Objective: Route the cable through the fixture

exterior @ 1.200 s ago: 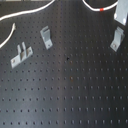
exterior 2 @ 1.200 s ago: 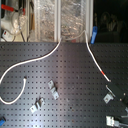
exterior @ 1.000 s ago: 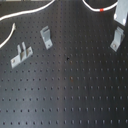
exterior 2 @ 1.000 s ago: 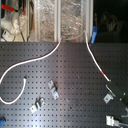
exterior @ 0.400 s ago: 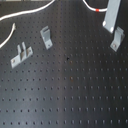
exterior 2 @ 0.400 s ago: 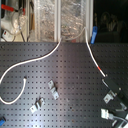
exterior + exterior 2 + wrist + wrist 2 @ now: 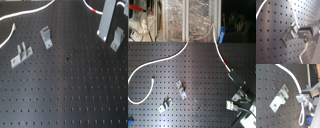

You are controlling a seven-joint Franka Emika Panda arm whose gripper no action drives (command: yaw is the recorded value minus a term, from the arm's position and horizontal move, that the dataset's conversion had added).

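The cable (image 7: 30, 12) is a thin white cord running along the back of the black pegboard, with its red band (image 7: 95, 10) near my gripper (image 7: 103, 34). In the second exterior view the cable (image 7: 163, 60) loops across the board, and the red band (image 7: 226, 68) sits just before the gripper (image 7: 242, 97). The fixture (image 7: 117, 39), a small grey slotted bracket, stands right beside the gripper. Both wrist views show the fixture (image 7: 279, 97) (image 7: 291, 33) close to the fingertips, with the gripper (image 7: 303, 99) shut on the cable (image 7: 293, 79), whose short end hangs past the fingers.
An L-shaped grey bracket (image 7: 46, 36) and a wide two-pronged bracket (image 7: 21, 54) stand on the first exterior view's left. Both show in the second exterior view as well, the L-shaped bracket (image 7: 181, 89) and the two-pronged bracket (image 7: 165, 105). Shelves with clutter (image 7: 173, 20) line the board's far edge.
The gripper has come down into the first exterior view with the cable, closing in on the fixture. The red band has shifted with it. The brackets have not moved.
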